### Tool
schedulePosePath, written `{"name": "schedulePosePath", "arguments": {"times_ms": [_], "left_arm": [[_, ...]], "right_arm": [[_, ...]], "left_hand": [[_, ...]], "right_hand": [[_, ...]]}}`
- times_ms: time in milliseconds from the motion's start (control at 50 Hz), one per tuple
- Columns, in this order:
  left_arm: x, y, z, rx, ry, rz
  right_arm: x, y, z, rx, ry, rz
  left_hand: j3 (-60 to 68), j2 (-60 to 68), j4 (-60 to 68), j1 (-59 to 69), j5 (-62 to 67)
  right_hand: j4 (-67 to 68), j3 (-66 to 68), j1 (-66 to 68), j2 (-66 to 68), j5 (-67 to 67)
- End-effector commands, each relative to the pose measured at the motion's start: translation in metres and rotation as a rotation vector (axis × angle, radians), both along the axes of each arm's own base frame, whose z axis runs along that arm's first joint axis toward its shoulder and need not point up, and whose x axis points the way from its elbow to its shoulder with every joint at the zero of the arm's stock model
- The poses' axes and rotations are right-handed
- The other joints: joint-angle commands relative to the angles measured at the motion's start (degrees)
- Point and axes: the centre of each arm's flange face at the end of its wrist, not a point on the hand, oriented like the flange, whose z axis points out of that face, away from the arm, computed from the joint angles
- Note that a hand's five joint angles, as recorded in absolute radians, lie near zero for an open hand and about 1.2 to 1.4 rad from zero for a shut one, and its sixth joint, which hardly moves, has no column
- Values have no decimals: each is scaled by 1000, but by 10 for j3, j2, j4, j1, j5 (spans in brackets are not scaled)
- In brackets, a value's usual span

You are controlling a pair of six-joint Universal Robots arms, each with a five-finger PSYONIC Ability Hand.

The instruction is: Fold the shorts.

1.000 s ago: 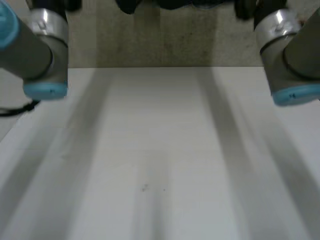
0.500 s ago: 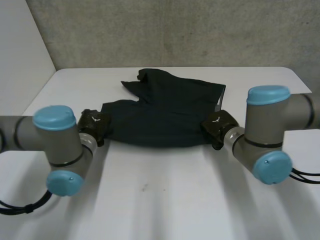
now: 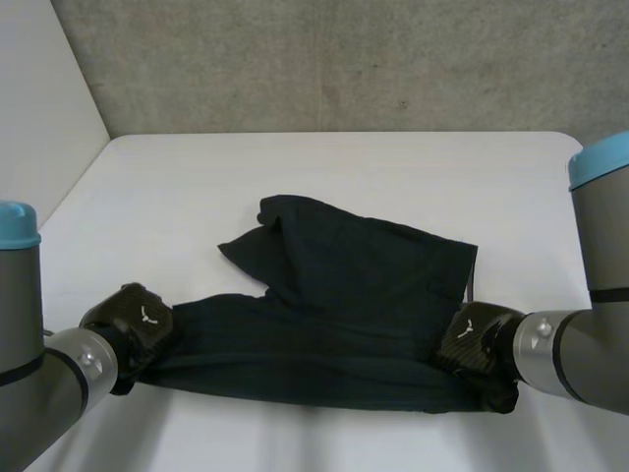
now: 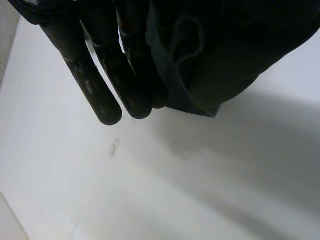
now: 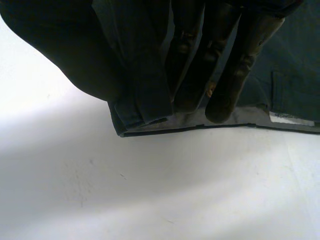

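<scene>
Here left hand (image 3: pixel 133 323) and right hand (image 3: pixel 474 339) pinch opposite ends of shorts (image 3: pixel 354 295) on white table (image 3: pixel 344 167).

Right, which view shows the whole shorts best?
The head view: the shorts lie spread across the table, left hand and right hand holding their near edge's ends. The left wrist view shows a hem corner beside that hand; the right wrist view, a folded hem stretch.
</scene>
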Motion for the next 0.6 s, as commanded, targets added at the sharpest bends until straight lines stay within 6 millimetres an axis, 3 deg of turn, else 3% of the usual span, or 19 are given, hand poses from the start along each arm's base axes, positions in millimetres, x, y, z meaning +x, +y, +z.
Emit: {"name": "schedulePosePath", "arguments": {"times_ms": [20,80,160,200,540,600], "left_arm": [[-27,-19,2,-143,161,-89],[-37,-42,17,-300,242,-84],[-45,-66,34,-447,347,-70],[-49,-75,33,-463,377,-68],[-90,-142,-61,-234,462,-113],[-91,-148,-67,-213,454,-106]], "right_arm": [[1,-5,-13,-30,-41,-36],[0,-5,-21,-39,-52,-48],[-3,-3,-32,-37,-56,-55],[-5,-1,-38,-37,-55,-59],[-5,-7,-48,-94,-141,-130],[-7,-7,-50,-89,-140,-139]], "left_hand": [[-393,-397,-405,-376,-390],[-488,-491,-500,-471,-485],[-489,-493,-501,-472,-486],[-479,-483,-491,-462,-476],[-340,-343,-352,-323,-337],[-336,-340,-348,-319,-333]], "right_hand": [[119,123,250,130,150],[119,123,250,130,150],[119,123,250,130,150],[119,123,250,130,150],[119,123,250,130,150],[119,123,250,130,150]]}}
